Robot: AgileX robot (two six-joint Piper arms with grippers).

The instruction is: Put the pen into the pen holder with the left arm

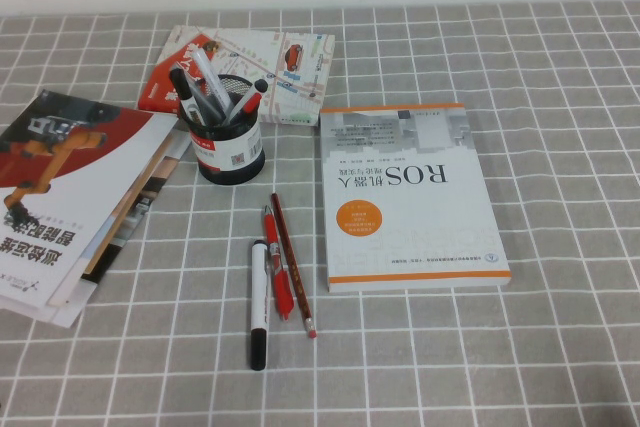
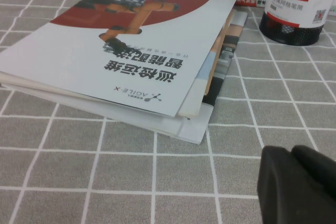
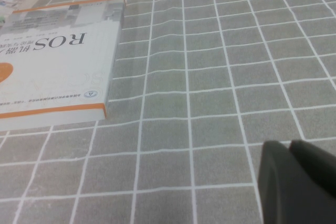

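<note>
Insertion step judged complete: the pen stands in the pen holder, upper left of the high view. Left claw hangs near the booklets and right claw near the ROS book; both are closed. Next move: parking only.

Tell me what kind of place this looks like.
Probably a desk set up for robot trials: a pen holder full of pens, a ROS book, brochures on a checked cloth. Left gripper and right gripper hang low at the edges.
</note>
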